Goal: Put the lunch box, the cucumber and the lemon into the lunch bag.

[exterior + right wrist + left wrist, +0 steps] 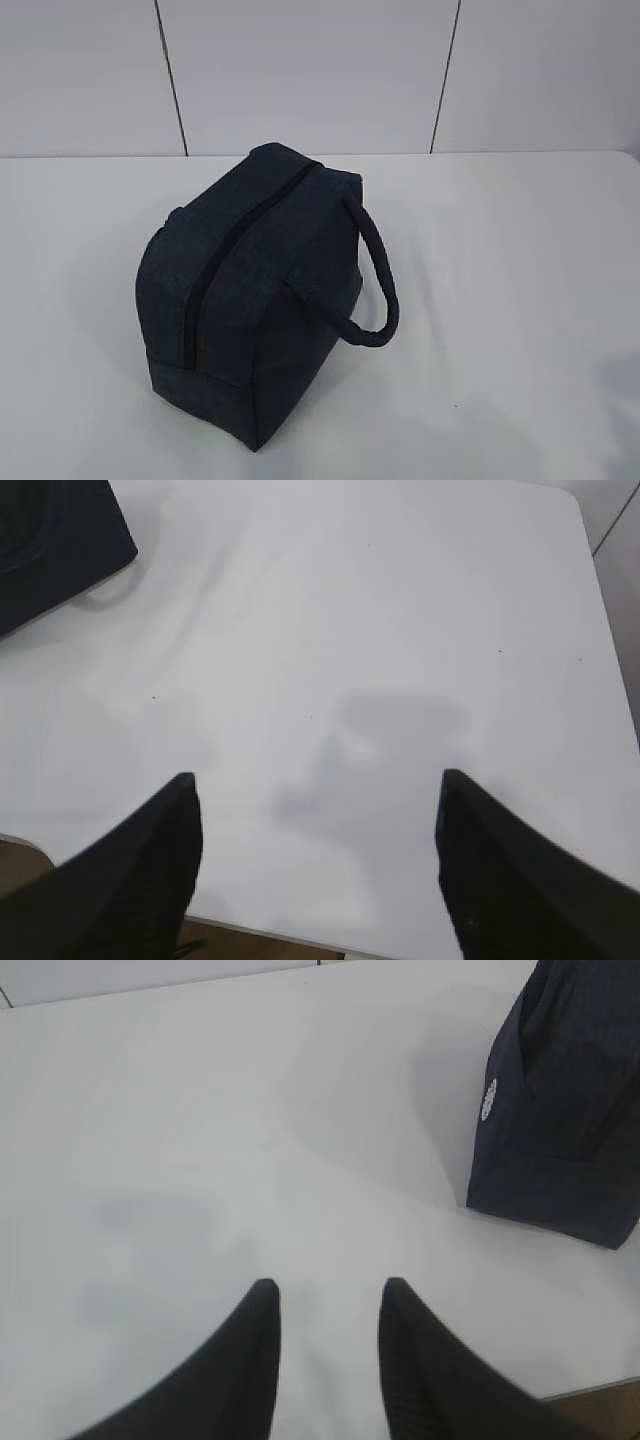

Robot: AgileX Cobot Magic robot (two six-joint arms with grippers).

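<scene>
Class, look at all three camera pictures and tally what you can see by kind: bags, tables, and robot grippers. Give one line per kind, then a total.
Lunch bag: 1, dark navy, zipper closed
Table: 1, white
Grippers: 2, left gripper and right gripper, both with jaws apart and empty
Total: 4
No lunch box, cucumber or lemon shows in any view.

Lunch bag alone on the desk

Bag stands left of centre; its zipper runs along the top; one handle droops on its right side.
</scene>
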